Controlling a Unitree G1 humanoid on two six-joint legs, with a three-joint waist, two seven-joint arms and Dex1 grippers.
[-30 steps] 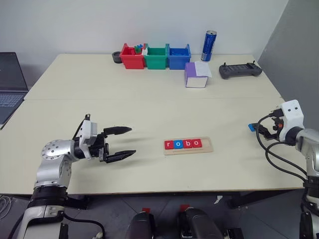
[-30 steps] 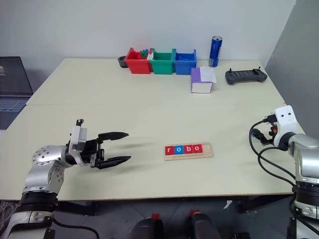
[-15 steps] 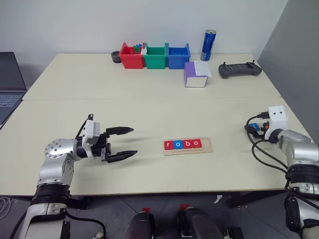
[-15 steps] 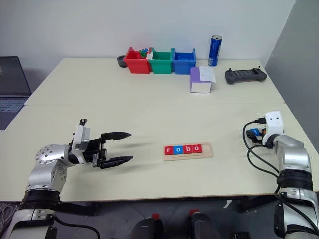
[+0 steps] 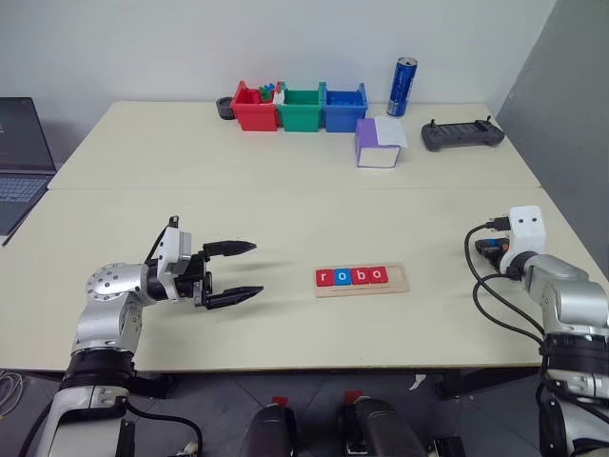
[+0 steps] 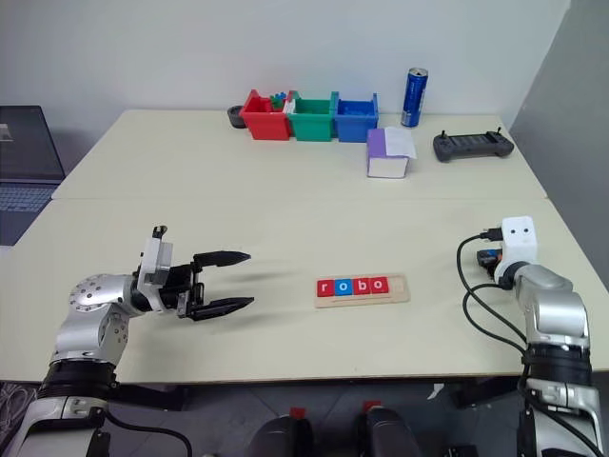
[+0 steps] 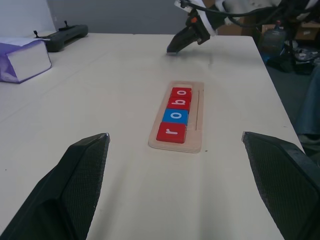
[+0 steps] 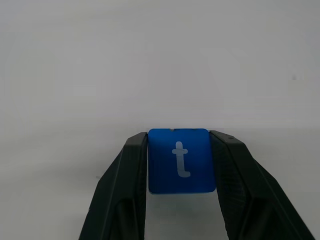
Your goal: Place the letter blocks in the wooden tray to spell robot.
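The right pincer (image 8: 181,150) has closed on the flat square blue t block (image 8: 181,160); left pincer (image 5: 238,271) spread.

Along the far edge of the pale desk (image 5: 285,190), around twelve o'clock, three plastic bins stand touching in a row: a red bin (image 5: 253,107), a green bin (image 5: 300,108) and a blue bin (image 5: 343,107). A small dark round dish (image 5: 224,108) sits just beside the red one. Toward one o'clock a blue can (image 5: 401,87) stands upright. Near it, a purple-and-white box (image 5: 378,144) lies closer in, and a dark handheld controller (image 5: 461,135) rests at two o'clock. An open laptop (image 5: 19,157) shows at ten o'clock.
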